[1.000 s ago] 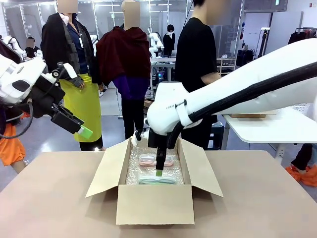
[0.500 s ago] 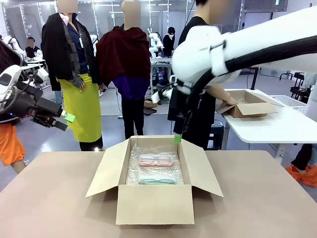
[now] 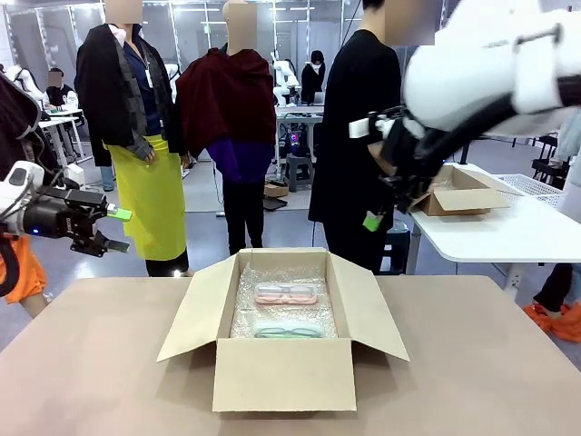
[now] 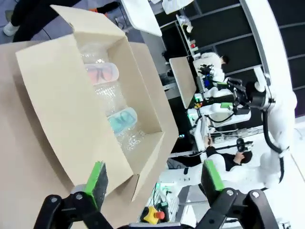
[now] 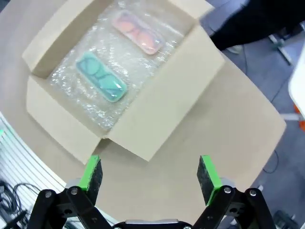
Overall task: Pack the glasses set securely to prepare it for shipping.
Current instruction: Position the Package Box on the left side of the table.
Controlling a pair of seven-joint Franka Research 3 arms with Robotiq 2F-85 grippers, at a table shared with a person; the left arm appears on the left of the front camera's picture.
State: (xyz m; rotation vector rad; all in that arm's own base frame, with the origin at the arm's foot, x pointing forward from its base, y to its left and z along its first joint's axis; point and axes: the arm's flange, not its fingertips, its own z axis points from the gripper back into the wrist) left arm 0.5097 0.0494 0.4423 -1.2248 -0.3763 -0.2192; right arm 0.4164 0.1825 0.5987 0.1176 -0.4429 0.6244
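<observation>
While clear of the box [image 3: 283, 372], left tool [image 4: 154, 174] and right tool [image 5: 149, 168] both apart.

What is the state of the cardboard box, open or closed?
Open. The flaps of the cardboard box are spread outward, and the pink case and teal case lie in plain view inside, on bubble wrap.

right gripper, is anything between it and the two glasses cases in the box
Nothing visible does. The right gripper hangs open, raised up and to one side of the box. The flaps are folded out, and the pink case and teal case lie uncovered on the bubble wrap.
</observation>
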